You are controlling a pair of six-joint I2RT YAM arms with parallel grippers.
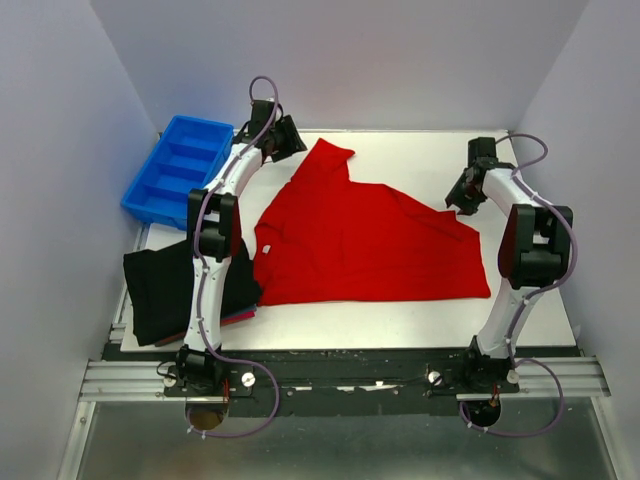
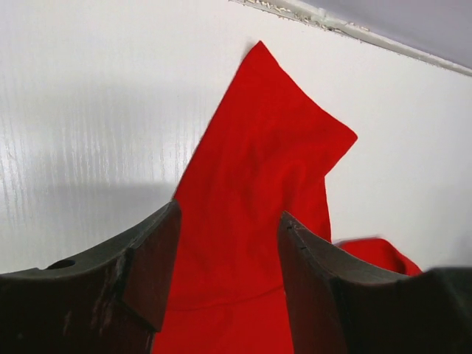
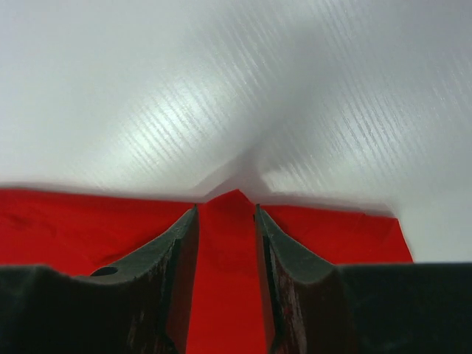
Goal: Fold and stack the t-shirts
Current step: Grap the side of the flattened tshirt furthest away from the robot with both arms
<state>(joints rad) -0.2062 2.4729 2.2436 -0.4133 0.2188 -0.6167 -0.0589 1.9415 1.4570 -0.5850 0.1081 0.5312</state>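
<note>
A bright red t-shirt (image 1: 370, 240) lies spread across the middle of the white table (image 1: 410, 155), with one sleeve (image 1: 328, 160) pointing to the far left. My left gripper (image 1: 293, 140) hovers at that sleeve. In the left wrist view its jaws (image 2: 230, 210) stand open, with the red sleeve (image 2: 258, 162) lying flat beneath and between them. My right gripper (image 1: 459, 200) is at the shirt's far right edge. In the right wrist view it (image 3: 226, 210) is open, and a small peak of red cloth (image 3: 234, 198) rises in the gap. A folded black t-shirt (image 1: 165, 285) lies on a dark-red one (image 1: 238, 317) at the near left.
A blue plastic compartment bin (image 1: 180, 168) stands at the far left corner, close behind the left arm. Grey walls enclose the table on three sides. The metal rail (image 1: 340, 375) with both arm bases runs along the near edge.
</note>
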